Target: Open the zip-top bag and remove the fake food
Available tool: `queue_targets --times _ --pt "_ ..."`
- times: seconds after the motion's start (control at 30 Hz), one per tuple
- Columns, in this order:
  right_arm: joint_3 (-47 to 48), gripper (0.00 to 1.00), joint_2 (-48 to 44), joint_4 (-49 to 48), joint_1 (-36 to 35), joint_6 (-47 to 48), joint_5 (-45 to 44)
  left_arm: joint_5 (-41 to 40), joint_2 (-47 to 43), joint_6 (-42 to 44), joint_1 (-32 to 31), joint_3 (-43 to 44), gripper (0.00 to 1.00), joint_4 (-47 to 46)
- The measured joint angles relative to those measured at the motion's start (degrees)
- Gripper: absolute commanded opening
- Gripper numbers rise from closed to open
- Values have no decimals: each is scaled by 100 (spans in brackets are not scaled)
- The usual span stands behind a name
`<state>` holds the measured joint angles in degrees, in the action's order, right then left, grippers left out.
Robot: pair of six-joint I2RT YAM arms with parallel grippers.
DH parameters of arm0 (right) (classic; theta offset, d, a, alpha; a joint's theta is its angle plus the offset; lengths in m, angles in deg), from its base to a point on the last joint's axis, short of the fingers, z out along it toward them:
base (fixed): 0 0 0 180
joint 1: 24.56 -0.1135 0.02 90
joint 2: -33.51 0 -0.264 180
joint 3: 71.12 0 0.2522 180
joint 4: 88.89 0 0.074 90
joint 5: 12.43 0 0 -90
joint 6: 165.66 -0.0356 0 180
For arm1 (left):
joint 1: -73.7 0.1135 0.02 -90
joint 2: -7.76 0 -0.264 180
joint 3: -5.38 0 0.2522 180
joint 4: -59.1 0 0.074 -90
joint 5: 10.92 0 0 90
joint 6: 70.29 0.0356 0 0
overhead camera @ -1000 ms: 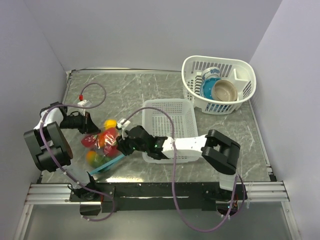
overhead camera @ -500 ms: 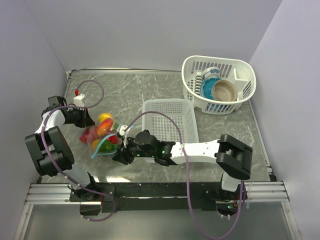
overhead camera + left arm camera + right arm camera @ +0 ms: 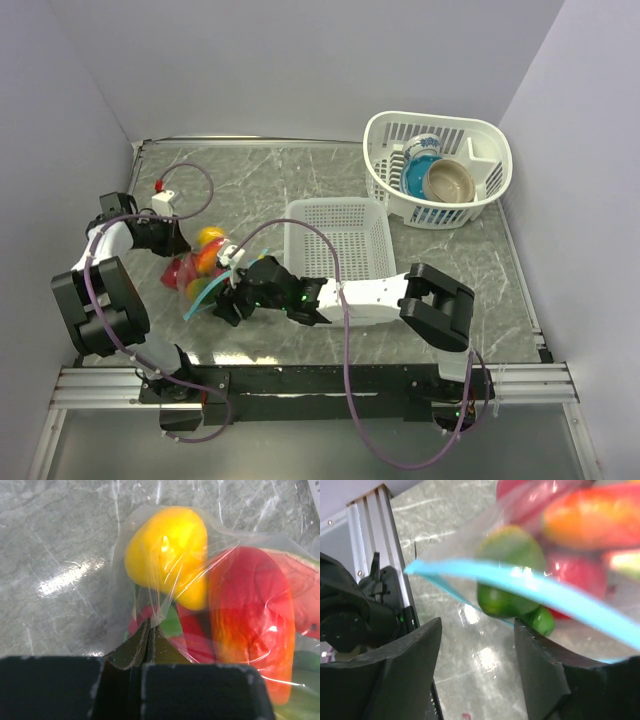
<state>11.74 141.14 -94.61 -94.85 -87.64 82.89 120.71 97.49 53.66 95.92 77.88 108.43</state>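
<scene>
as the zip-top bag [image 3: 200, 272] has been drawn toward 10 o'clock over the last second by the left gripper [image 3: 149, 631], pinched tight on its film, the right gripper [image 3: 224, 301] has been brought to its 5 o'clock, spread wide and empty. the teal zip strip [image 3: 530, 582] looks parted; the fake food [image 3: 170, 555] is judged reachable, though still inside.

The left arm bends outward. The left gripper [image 3: 178, 243] sits low, its fingers [image 3: 134, 649] pressed together on the bag [image 3: 203, 272] film. The right arm reaches across leftward. The right gripper [image 3: 226, 301] is low, jaws spread wide.
</scene>
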Motion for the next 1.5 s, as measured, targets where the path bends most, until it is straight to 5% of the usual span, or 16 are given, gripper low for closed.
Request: queue_targets --times 0.1,0.87,1.0,1.33,1.5 --pt "22 86 2 -50 15 -7 9 -46 -138 55 -70 -125 1 -42" --pt "909 85 992 365 4 -149 -1029 -168 -372 295 -267 -227 1 219" --pt "933 73 1008 361 7 -166 -914 -254 -444 295 -282 -227 1 284" --pt "313 10 837 -68 9 -160 -684 -295 -452 61 -319 -251 1 254" --pt "-326 9 138 28 22 -61 -866 -470 -433 -345 -332 -269 1 42"
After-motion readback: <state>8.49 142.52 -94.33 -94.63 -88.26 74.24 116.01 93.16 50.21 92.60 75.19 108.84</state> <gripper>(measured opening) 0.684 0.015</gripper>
